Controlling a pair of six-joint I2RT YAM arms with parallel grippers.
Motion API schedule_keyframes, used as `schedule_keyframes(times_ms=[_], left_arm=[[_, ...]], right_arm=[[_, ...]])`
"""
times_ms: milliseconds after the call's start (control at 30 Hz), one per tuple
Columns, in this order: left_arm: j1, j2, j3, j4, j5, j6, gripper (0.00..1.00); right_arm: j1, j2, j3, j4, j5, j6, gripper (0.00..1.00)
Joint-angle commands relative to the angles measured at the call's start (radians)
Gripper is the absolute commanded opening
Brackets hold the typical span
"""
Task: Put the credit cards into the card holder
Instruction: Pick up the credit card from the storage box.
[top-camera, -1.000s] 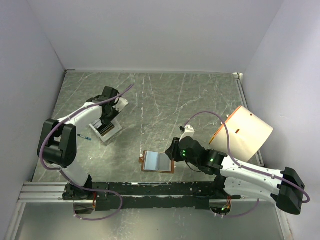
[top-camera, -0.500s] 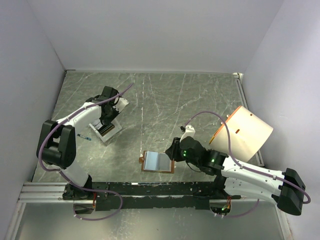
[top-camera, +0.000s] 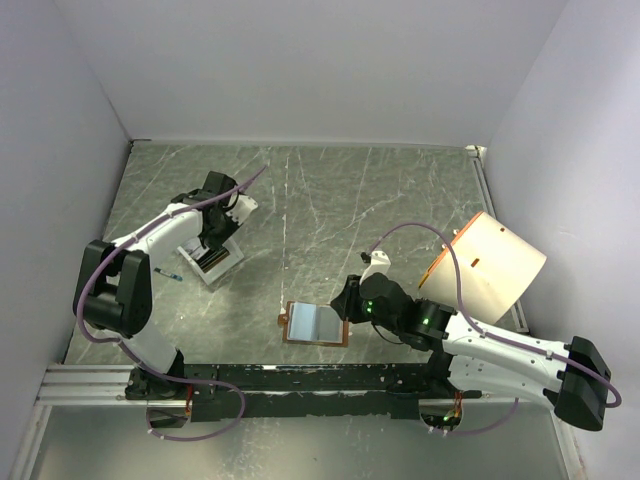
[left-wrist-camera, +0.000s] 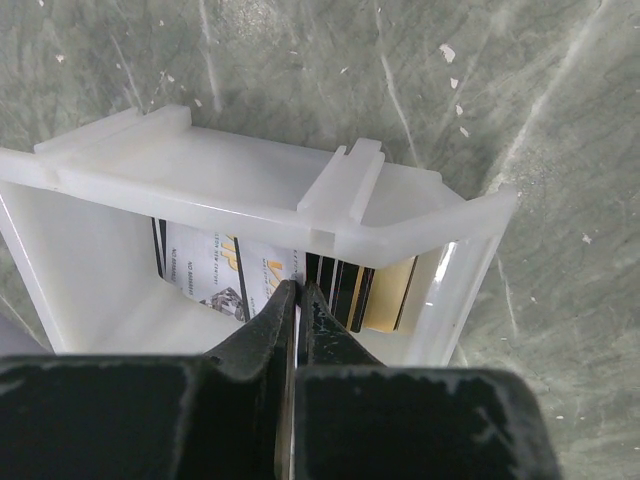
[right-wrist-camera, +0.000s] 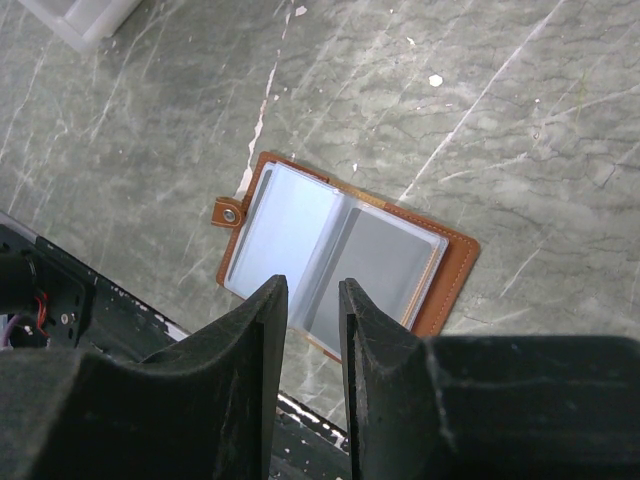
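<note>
At the left tray (left-wrist-camera: 200, 190), left hand (left-wrist-camera: 292, 290) pinches nearly shut on the top edge of upright cards (left-wrist-camera: 340, 290), likely light, stiff, slick; right hand (right-wrist-camera: 312, 290), slightly open, empty, hovers over the open holder (right-wrist-camera: 300, 240)

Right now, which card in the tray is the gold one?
The gold card at the right end of the row in the left wrist view, past the dark cards by the left fingers.

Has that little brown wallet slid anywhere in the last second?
No. The card holder lies open in the same spot, at the same gap from the black rail along the table's near edge.
</note>
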Motion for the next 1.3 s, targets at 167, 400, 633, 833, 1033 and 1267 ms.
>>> schedule_keyframes(times_ms=[167, 400, 633, 833, 1033, 1267], left_arm=[[0.004, 0.035, 0.052, -0.075, 0.073, 0.0, 0.13], [0.006, 0.052, 0.049, -0.076, 0.08, -0.006, 0.12], [0.01, 0.052, 0.063, -0.087, 0.069, -0.002, 0.13], [0.014, 0.055, 0.06, -0.09, 0.074, 0.002, 0.14], [0.018, 0.066, 0.073, -0.107, 0.076, 0.0, 0.13], [0.022, 0.072, 0.077, -0.107, 0.077, -0.004, 0.14]], right_arm=[[0.008, -0.003, -0.002, 0.02, 0.013, -0.003, 0.28], [0.009, -0.01, -0.004, 0.019, 0.016, 0.002, 0.28], [0.013, 0.002, 0.001, 0.018, 0.017, 0.002, 0.28], [0.013, -0.003, 0.002, 0.013, 0.023, 0.004, 0.28], [0.017, -0.001, 0.002, 0.017, 0.021, 0.009, 0.28], [0.021, 0.004, 0.002, 0.019, 0.022, 0.008, 0.28]])
